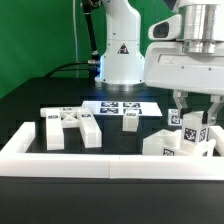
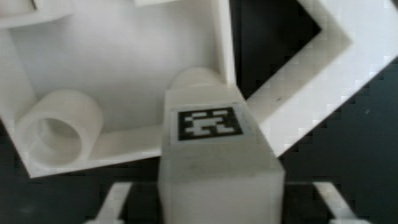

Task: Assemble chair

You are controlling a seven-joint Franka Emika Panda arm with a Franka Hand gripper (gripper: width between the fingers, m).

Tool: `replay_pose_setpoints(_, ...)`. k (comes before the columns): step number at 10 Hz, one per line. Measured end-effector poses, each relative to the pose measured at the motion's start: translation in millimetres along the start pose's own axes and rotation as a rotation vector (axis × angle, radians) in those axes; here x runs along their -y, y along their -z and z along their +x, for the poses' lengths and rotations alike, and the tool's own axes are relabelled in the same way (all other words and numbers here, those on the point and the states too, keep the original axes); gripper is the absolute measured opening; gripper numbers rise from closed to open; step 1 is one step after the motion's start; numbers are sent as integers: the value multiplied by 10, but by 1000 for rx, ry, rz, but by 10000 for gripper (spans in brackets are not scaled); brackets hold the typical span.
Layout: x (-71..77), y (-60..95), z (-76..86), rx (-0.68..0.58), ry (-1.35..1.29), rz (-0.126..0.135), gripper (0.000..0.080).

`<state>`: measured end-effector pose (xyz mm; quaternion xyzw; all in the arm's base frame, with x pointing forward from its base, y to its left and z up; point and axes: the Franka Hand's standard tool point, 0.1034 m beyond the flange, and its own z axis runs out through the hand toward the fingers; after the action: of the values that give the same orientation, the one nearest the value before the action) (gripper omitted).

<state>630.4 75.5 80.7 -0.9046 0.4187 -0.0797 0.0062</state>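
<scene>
Chair (image 1: 185, 145): unbuilt. Loose white parts are heaped at 4 o'clock in the exterior view, inside the rail (image 1: 100, 163).
Leg (image 2: 217, 150): sits in that heap directly under the wrist, tagged face toward the wrist camera.
Fingers (image 1: 180, 105): partly closed, one on each side of the leg. The wrist view shows the leg between them, most likely clamped.
Key relation: the leg lies straight below and between the fingers. Its long axis seems to run up toward the wrist, roughly on end.
Next move (judged): open the fingers and release the leg.
Frame (image 1: 70, 125): X-braced, flat on the table at 9 o'clock, well apart from the heap.
Marker board (image 1: 120, 105): centre, behind the parts.
Writing: none readable. Only black-and-white tags (image 2: 212, 122) and a triangle sticker (image 1: 118, 47) on the robot base.
</scene>
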Motion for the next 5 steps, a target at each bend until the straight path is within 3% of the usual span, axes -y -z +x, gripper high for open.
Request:
replay_pose_setpoints(2, 3, -2, -7, 1, -1, 0, 299)
replay_pose_setpoints(3, 6, 3, -6, 0, 4, 1, 514)
replay_pose_setpoints(4, 37, 68, -3, -2, 55, 10, 514)
replay_pose_setpoints(5, 35, 152, 1, -2, 109, 19, 624)
